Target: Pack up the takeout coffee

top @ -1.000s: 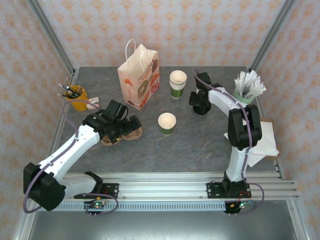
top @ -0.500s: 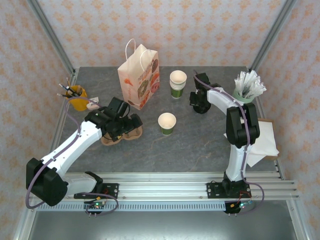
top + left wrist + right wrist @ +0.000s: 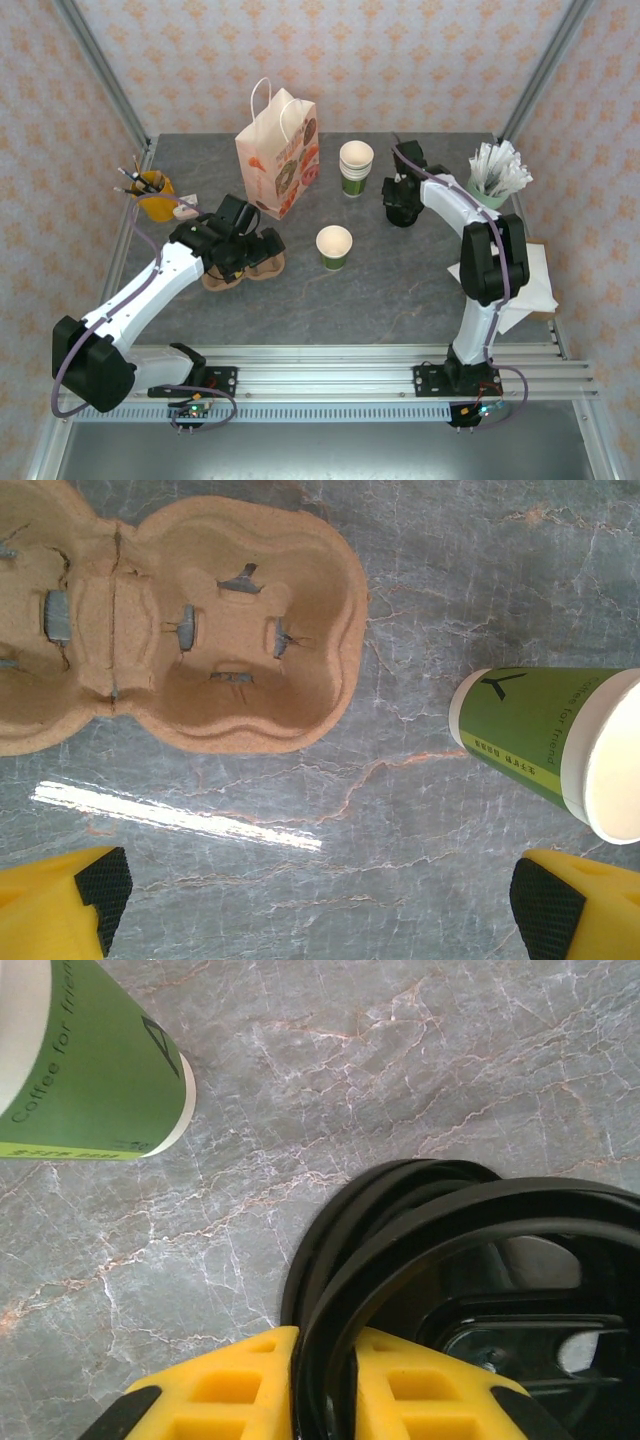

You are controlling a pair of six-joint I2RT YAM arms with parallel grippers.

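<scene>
The takeout coffee cup [image 3: 334, 247] stands mid-table, dark green with its top open and cream inside; it also lies at the right edge of the left wrist view [image 3: 530, 735]. My right gripper [image 3: 398, 198] is at the back right, its yellow fingers [image 3: 225, 1380] shut on the rim of a black lid [image 3: 470, 1230], which is tilted over more black lids [image 3: 330, 1230]. My left gripper [image 3: 245, 250] hovers open [image 3: 325, 900] over bare table, beside the brown pulp cup carrier [image 3: 190, 630].
A paper bag [image 3: 277, 150] stands at the back, with a stack of green cups [image 3: 356, 167] beside it. A yellow cup of pens [image 3: 152, 195] is far left, a mint cup of white sticks [image 3: 497, 172] far right, and white napkins [image 3: 535, 285] lie right. A green cup [image 3: 90, 1060] is near the lids.
My right gripper has closed on the lid's rim and its arm has shifted slightly. My left arm has edged forward over the carrier and stayed open.
</scene>
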